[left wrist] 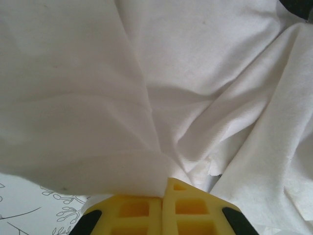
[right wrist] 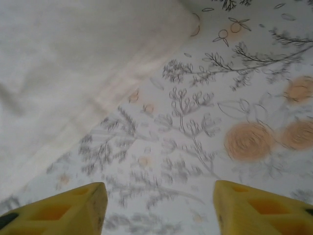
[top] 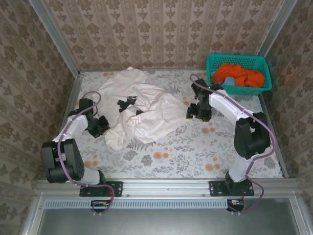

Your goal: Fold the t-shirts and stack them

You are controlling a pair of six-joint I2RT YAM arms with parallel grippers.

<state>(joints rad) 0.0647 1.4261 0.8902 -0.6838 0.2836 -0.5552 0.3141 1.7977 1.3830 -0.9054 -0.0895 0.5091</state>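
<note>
Crumpled cream t-shirt (top: 146,105) on the counter (top: 195,156), left gripper (left wrist: 163,196) pinched tight on its near left edge, right gripper (right wrist: 159,191) wide apart, holding nothing, just beside its right edge

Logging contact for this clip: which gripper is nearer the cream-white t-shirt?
Left. The left gripper is shut on the near-left edge of the cream-white t-shirt; the right gripper is open over the table beside its right hem, not touching.
</note>
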